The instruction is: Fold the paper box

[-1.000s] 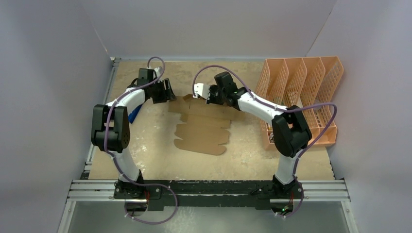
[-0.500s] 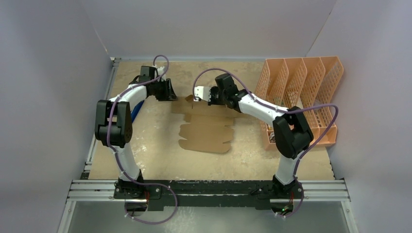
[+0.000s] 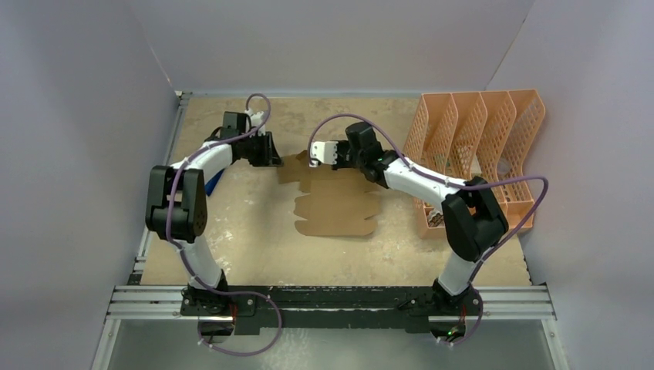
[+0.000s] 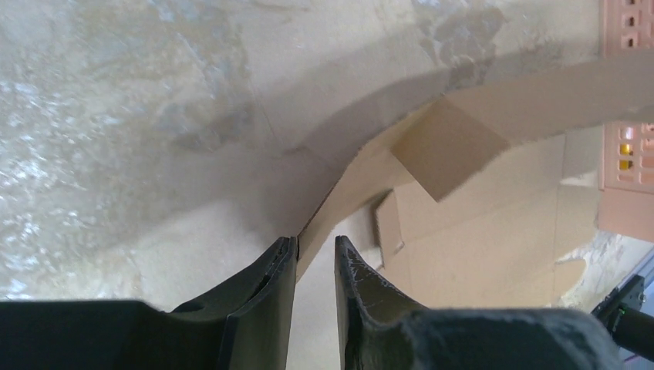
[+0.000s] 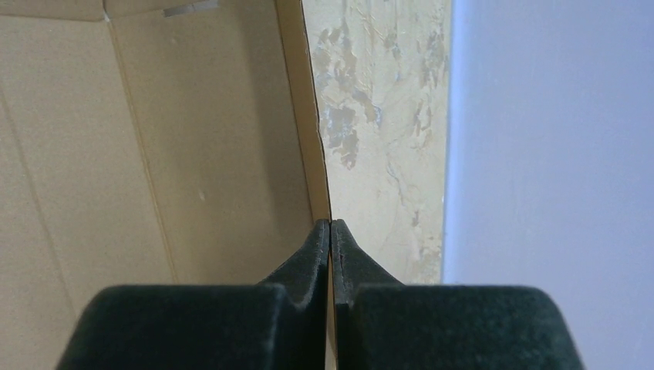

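Grey walls [image 3: 77, 116] stand around the blotchy tan counter [image 3: 231, 239]. The right gripper [image 5: 331, 227] pinches the paper box [image 3: 335, 212]. The left gripper [image 4: 315, 247] sits slightly open around its flap.

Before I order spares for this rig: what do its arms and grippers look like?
The left arm and right arm have white links, black joints and looping purple cables. The left gripper and right gripper have black, tapered fingers.
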